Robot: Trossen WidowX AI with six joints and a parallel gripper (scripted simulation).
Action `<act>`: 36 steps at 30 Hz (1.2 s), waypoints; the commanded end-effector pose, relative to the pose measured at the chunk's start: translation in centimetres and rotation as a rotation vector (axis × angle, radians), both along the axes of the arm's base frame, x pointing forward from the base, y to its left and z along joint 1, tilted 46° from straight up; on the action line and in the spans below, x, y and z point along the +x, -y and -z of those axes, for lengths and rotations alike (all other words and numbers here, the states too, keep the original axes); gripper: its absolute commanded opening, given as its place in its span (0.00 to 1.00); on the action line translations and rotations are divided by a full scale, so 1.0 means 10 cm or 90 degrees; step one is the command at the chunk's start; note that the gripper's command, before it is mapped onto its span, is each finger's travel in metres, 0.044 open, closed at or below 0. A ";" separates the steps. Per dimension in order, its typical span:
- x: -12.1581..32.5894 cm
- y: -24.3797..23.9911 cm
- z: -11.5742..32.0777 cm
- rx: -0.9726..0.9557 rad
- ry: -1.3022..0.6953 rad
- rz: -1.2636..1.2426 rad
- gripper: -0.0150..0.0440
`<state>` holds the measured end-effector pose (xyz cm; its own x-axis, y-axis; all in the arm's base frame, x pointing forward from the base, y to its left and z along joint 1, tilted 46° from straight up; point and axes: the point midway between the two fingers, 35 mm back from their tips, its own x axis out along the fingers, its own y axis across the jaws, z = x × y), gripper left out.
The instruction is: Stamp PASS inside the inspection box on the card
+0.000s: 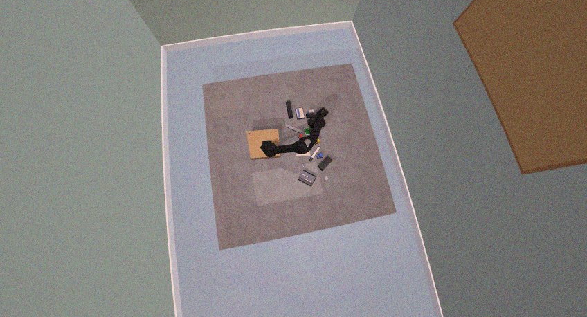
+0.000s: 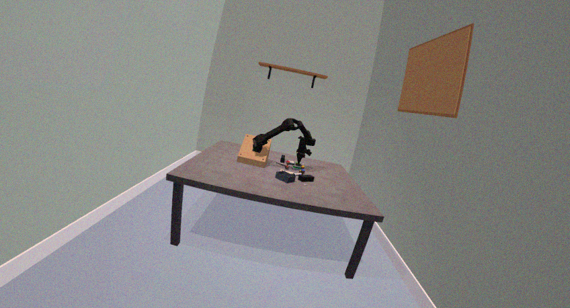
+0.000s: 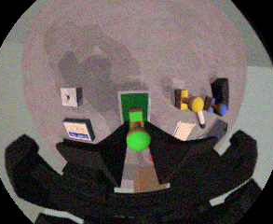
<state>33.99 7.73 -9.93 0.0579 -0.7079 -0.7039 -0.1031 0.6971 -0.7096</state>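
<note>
My gripper [image 3: 136, 123] [image 2: 299, 161] is shut on a green-knobbed stamp [image 3: 138, 141], held upright with its green-marked base away from the camera. The base overlaps the near part of the green ink pad [image 3: 135, 100] [image 1: 306, 131] in the wrist view. I cannot tell whether it touches the pad. A cream card [image 3: 184, 130] [image 1: 303, 154] lies right of the pad in the wrist view, partly hidden by the finger. Its box and any print on it cannot be made out.
A yellow stamp [image 3: 197, 104] and a blue stamp [image 3: 220, 108] lie to the right in the wrist view, near a white marker [image 1: 314, 153]. A blue-and-white box [image 3: 78, 130] and a white square block [image 3: 71, 97] are left. A grey tray [image 1: 306, 177] and black block [image 1: 324, 162] lie beyond.
</note>
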 end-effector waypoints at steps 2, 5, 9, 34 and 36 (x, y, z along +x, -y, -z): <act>0.00 -0.07 -0.05 0.004 0.003 0.002 0.25; 0.00 -0.11 -0.09 0.004 0.003 0.002 0.25; 0.00 -0.16 -0.13 0.005 0.003 0.002 0.25; -0.19 0.08 -0.68 0.006 0.017 0.017 0.25; -0.23 0.13 -0.75 0.006 0.019 0.019 0.25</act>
